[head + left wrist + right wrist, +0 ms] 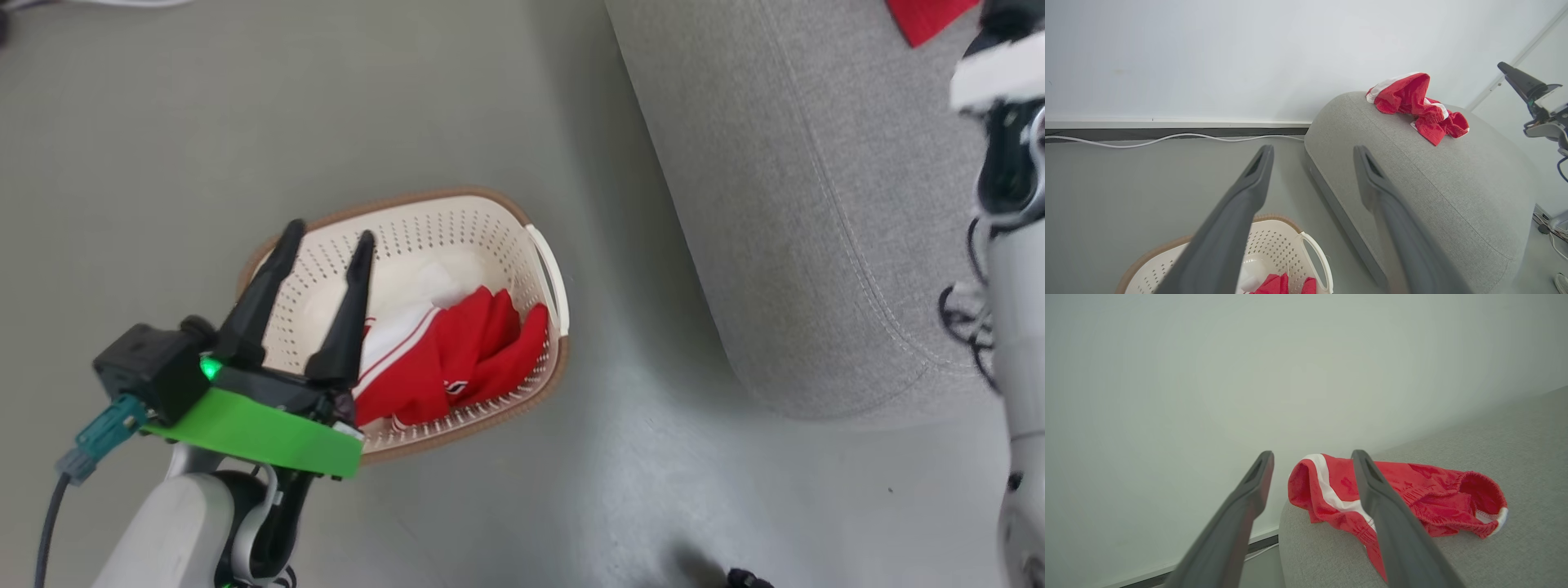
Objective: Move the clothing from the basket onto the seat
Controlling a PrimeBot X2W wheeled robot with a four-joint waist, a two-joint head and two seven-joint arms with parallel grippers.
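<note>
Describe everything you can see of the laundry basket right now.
The basket is cream perforated plastic, rounded-rectangular, with a brown woven-look rim and a white loop handle on the side nearest the seat. It stands upright on the grey floor, apart from the seat. A crumpled red garment with white stripes lies inside, toward the handle side. The open left tool hangs over its other end; contact is unclear.

Bare grey floor separated the cream perforated plastic basket from the large grey fabric seat. The left hand, fingers spread, overhung the basket's left rim; a crumpled red white-striped garment filled its right side.
</note>
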